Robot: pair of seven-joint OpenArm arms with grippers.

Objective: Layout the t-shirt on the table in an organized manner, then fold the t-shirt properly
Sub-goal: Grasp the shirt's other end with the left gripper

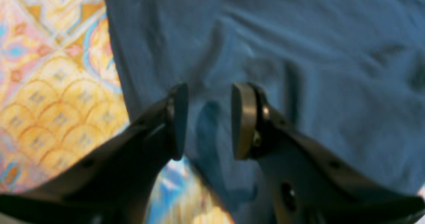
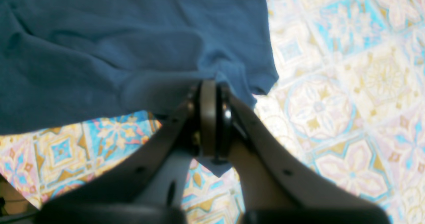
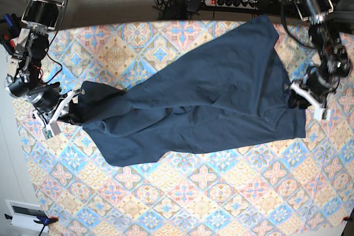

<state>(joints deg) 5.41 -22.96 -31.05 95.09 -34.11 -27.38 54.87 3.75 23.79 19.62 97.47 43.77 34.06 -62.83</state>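
Spreading the t-shirt [image 3: 204, 103] flat needs the right jaws clenched on its edge, while the left jaws, parted above it, close on cloth.

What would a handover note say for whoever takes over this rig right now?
Right gripper: shut on a t-shirt corner, at the base view's left.
Left gripper: jaws apart over the cloth at the shirt's other end, nothing held.
T-shirt lies stretched diagonally across the table, wrinkled and partly bunched near the right gripper.
Done: shirt roughly spread.
Left: flatten it, straighten the sleeves, then fold.
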